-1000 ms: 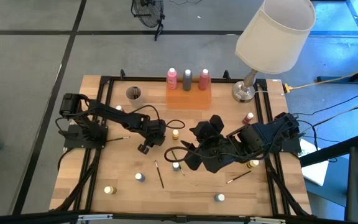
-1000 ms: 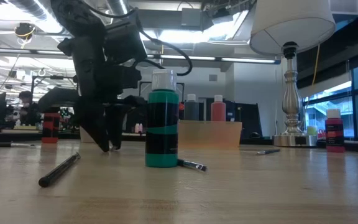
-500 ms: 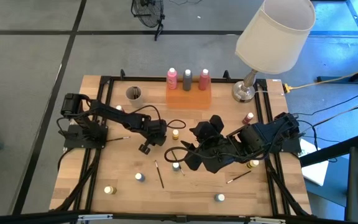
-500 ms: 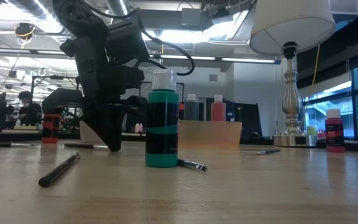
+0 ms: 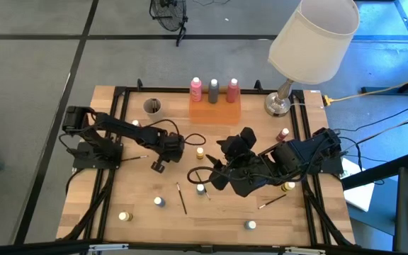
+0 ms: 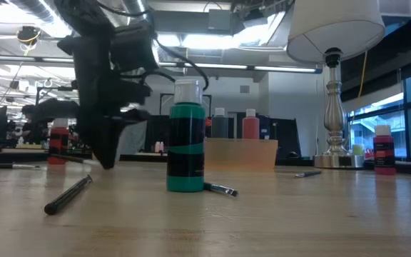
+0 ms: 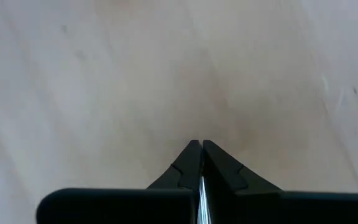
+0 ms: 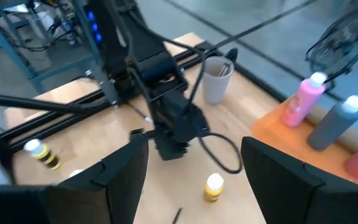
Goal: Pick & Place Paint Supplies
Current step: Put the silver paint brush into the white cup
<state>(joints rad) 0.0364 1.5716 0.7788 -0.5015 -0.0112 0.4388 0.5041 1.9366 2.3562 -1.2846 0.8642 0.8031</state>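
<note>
On the worktop (image 5: 140, 212), the orange tray (image 5: 214, 113) with three bottles (image 5: 213, 90) sits at twelve o'clock. My right gripper (image 5: 217, 178) hangs near centre, jaws spread. The left gripper (image 5: 157, 167), nine o'clock of centre, has its jaws pinching what looks like a thin brush (image 7: 202, 199). So slim a hold could let it swivel or slip out.

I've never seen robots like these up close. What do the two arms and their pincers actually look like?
Both arms are matte black and jointed, with loose black cables looping alongside. The left end effector has two slim, pointed black fingers; the right end effector has the same tapered black fingers.
</note>
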